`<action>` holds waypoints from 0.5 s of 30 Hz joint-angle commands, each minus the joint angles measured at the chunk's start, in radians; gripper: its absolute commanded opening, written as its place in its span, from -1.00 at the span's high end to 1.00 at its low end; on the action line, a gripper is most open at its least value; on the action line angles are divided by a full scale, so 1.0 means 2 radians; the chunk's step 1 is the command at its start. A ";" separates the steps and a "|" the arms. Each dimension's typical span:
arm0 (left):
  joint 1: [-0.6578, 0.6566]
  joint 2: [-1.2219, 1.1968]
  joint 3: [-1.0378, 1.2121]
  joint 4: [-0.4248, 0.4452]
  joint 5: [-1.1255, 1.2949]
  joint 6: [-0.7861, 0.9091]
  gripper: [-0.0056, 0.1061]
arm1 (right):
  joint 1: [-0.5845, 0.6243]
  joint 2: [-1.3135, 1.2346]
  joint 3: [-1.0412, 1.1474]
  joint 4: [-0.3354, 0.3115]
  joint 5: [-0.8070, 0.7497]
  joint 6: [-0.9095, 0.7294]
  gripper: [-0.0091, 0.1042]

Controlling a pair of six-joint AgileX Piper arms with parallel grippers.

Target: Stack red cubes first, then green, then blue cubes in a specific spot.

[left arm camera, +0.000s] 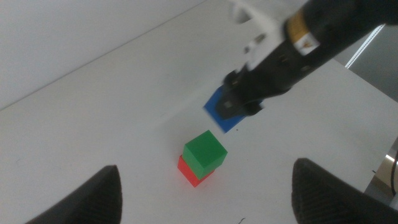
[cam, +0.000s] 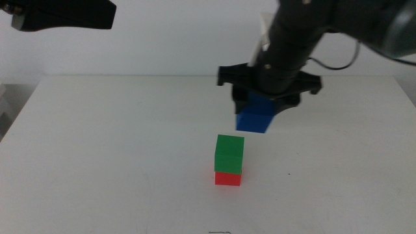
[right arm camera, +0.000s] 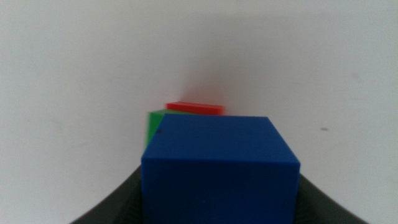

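Note:
The green cube sits on the red cube as a two-high stack near the middle of the white table; both also show in the left wrist view, green cube over red cube. My right gripper is shut on the blue cube, which hangs in the air just up and right of the stack, clear of the green top. In the right wrist view the blue cube fills the space between the jaws, with slivers of green and red beyond it. My left gripper waits open, high at the far left.
The white table carries nothing but the stack. Its far edge runs behind the right arm, and its left edge slants down the picture's left side. The right arm's dark body hangs over the table's back right.

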 commanded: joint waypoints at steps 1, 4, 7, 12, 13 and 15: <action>0.002 -0.010 -0.011 -0.030 0.017 0.000 -0.77 | 0.005 -0.007 -0.036 -0.010 0.024 0.019 0.86; 0.002 -0.010 -0.011 -0.030 0.017 0.000 -0.77 | 0.015 0.012 -0.050 -0.020 0.024 0.040 0.86; 0.002 -0.010 -0.011 -0.030 0.017 0.000 -0.77 | 0.023 0.027 -0.060 -0.028 0.024 0.048 0.86; 0.002 -0.010 -0.011 -0.030 0.017 0.000 -0.77 | 0.037 0.045 -0.066 -0.032 0.024 0.051 0.86; 0.002 -0.010 -0.011 -0.030 0.017 0.000 -0.77 | 0.039 0.046 -0.066 -0.033 0.024 0.052 0.86; 0.002 -0.010 -0.011 -0.030 0.017 0.000 -0.77 | 0.041 0.049 -0.066 -0.035 0.024 0.062 0.86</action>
